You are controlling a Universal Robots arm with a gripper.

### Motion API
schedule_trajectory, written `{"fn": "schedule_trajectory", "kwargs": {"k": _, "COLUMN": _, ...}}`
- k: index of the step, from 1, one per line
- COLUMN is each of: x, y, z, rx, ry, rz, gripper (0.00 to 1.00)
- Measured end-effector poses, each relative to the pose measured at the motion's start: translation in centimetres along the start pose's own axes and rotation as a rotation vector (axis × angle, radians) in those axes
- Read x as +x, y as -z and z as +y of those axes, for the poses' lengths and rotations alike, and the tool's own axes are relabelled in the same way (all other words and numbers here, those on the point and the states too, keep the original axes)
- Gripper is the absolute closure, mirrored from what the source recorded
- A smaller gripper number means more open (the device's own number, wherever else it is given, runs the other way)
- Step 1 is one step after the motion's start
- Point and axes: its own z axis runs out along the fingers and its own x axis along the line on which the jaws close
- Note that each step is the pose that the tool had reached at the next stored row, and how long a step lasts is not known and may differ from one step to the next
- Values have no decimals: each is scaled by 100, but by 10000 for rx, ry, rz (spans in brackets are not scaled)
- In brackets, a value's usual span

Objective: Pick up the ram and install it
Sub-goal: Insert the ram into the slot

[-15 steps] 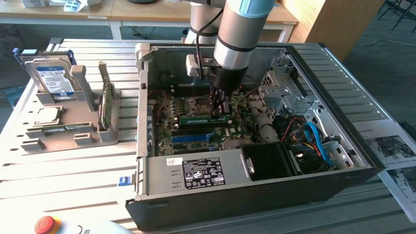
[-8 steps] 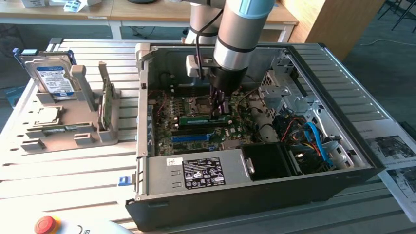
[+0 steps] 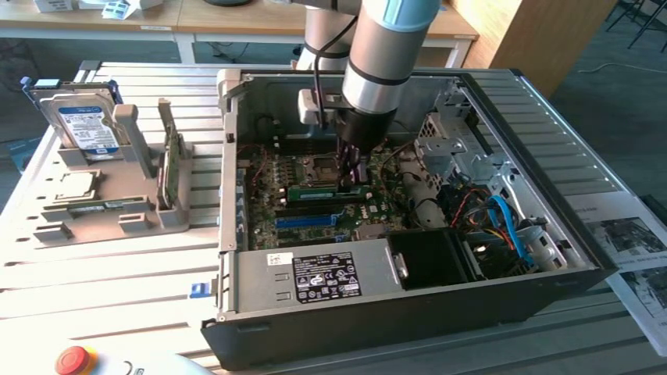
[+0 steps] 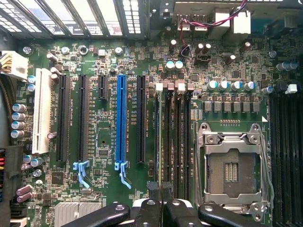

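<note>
Reaching down into the case [image 3: 231, 234], the gripper [image 3: 351, 181] has its fingers pressed together on the ram [image 3: 325, 190], pinching its top edge. The green stick stands upright on the board [image 4: 102, 137], in line with the memory slots [image 4: 176, 142] just beside the empty socket [image 4: 232, 165]. So the pick-up looks done and the install is well along, I'd say, though I can't tell if it's fully seated, and the grip isn't let go yet.
</note>
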Motion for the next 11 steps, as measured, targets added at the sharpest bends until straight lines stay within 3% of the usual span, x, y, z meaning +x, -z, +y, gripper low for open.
{"fn": "schedule_trajectory", "kwargs": {"k": 11, "x": 0, "y": -30, "z": -2, "rx": 0, "ry": 0, "rz": 0, "gripper": 88}}
